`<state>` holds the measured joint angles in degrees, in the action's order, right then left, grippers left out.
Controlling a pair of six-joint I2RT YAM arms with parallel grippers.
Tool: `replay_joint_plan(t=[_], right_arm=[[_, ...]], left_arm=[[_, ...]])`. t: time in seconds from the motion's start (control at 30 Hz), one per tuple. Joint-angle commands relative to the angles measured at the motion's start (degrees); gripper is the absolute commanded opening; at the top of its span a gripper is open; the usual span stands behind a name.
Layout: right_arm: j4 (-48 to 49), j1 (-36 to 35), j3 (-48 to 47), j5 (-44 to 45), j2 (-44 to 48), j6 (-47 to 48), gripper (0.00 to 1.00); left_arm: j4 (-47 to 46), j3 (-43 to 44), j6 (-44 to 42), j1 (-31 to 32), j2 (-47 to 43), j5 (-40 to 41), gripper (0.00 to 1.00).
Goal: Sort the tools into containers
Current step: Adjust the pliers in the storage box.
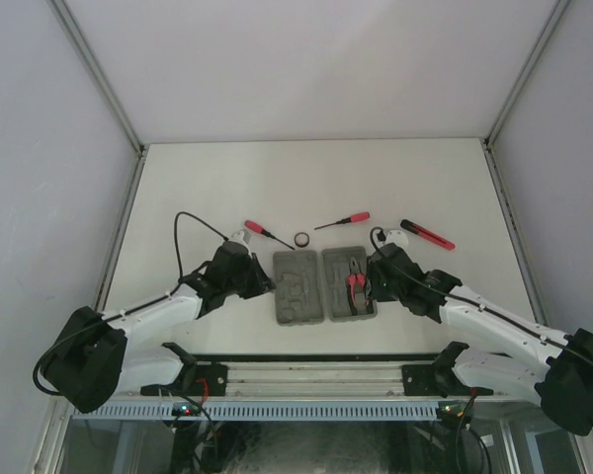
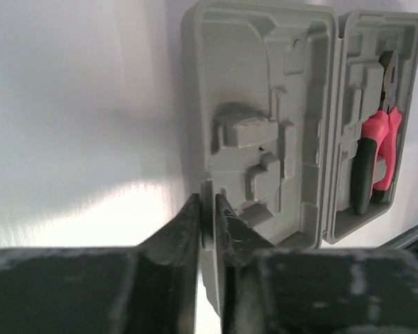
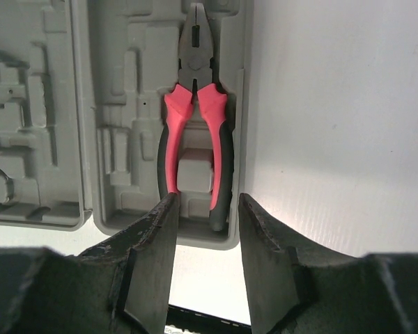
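The grey case (image 1: 301,288) lies open in two halves at the table's middle. Red-handled pliers (image 1: 356,284) lie in a recess of its right half; they also show in the right wrist view (image 3: 195,125) and the left wrist view (image 2: 376,142). My left gripper (image 1: 264,280) is shut on the left rim of the case (image 2: 265,83), the wall pinched between its fingers (image 2: 188,223). My right gripper (image 1: 378,276) is open, its gap (image 3: 205,209) just over the pliers' handle ends at the near edge of the case (image 3: 125,104). A comb-like strip shows along the front of the frame.
Behind the case lie a red-handled screwdriver (image 1: 266,233), a black ring (image 1: 302,239), a slim red-handled screwdriver (image 1: 342,221) and a red-black stick tool (image 1: 427,234). A black rail (image 1: 306,375) runs along the near table edge.
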<state>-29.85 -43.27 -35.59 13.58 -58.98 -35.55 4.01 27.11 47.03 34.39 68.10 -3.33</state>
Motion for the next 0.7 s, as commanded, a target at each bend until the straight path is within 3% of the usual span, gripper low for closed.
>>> replay_joint_plan(t=[0.0,0.17,0.3,0.67], right_arm=[[-0.23,-0.24,-0.21,2.08,1.78,-0.65,0.39],[-1.21,-0.07,-0.2,2.54,3.39,-0.68,0.4],[-1.12,0.02,0.33,2.81,5.71,-0.73,0.42],[-1.31,0.63,0.48,3.1,9.42,-0.29,0.48]], left_arm=[[-2.54,3.3,-0.05,0.38,0.7,-1.57,0.24],[0.19,2.78,-1.02,0.48,-1.59,-0.38,0.43],[4.41,3.22,-2.2,0.41,-5.21,1.8,0.54],[19.52,9.15,-6.89,0.32,-18.65,9.46,0.61]])
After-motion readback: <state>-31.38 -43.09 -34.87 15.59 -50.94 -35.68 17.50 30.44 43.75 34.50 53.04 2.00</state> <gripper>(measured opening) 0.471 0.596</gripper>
